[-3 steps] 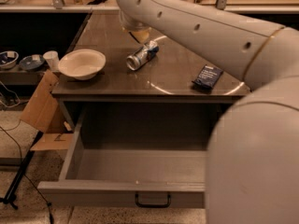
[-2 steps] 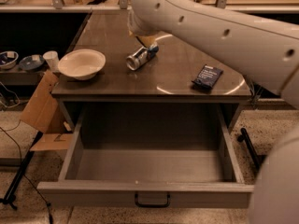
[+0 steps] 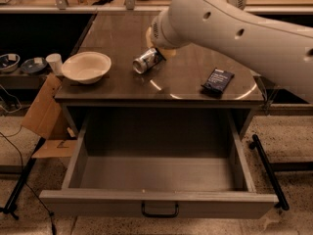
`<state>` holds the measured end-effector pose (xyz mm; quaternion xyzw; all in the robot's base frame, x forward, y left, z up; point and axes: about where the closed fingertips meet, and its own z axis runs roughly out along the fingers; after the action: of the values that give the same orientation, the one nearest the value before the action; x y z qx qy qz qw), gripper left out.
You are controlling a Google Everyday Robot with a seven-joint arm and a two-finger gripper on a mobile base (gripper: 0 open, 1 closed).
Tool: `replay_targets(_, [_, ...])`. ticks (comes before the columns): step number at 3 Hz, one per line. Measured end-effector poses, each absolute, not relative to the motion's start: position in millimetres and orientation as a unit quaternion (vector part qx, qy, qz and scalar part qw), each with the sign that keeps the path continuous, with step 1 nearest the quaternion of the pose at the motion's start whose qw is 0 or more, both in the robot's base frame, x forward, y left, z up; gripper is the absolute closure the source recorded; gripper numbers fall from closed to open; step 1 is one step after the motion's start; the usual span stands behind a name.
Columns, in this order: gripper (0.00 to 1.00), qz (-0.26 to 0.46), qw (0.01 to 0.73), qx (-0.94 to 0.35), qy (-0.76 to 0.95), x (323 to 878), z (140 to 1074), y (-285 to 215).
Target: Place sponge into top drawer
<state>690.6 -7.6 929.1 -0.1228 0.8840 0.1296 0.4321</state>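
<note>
The top drawer (image 3: 156, 174) is pulled fully open below the table top; its grey inside holds nothing, and its black handle (image 3: 160, 209) is at the front. My white arm (image 3: 234, 28) reaches in from the right over the table. The gripper is hidden behind the arm's end (image 3: 168, 26), above the table's middle, just over a lying can (image 3: 146, 60). A pale cream edge (image 3: 164, 53) peeks out under the arm's end; I cannot tell whether it is the sponge. No sponge shows elsewhere.
On the brown table top (image 3: 122, 38) are a white bowl (image 3: 86, 66) at the left and a dark blue packet (image 3: 217, 81) at the right. Cardboard (image 3: 44, 111) leans at the table's left. A black bar (image 3: 269, 170) stands right of the drawer.
The arm has drawn up and to the right, uncovering the drawer's right side. Its end has shifted slightly right over the can. The table's objects have not moved.
</note>
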Motion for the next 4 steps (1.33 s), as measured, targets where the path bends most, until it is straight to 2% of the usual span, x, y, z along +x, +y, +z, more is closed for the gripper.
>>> replay_targets(2, [1.0,0.133,0.414,-0.126,0.892,644.3,921.8,-29.2])
replay_targets(4, [1.0,0.126,0.36,-0.134,0.915,589.8,869.0,-67.2])
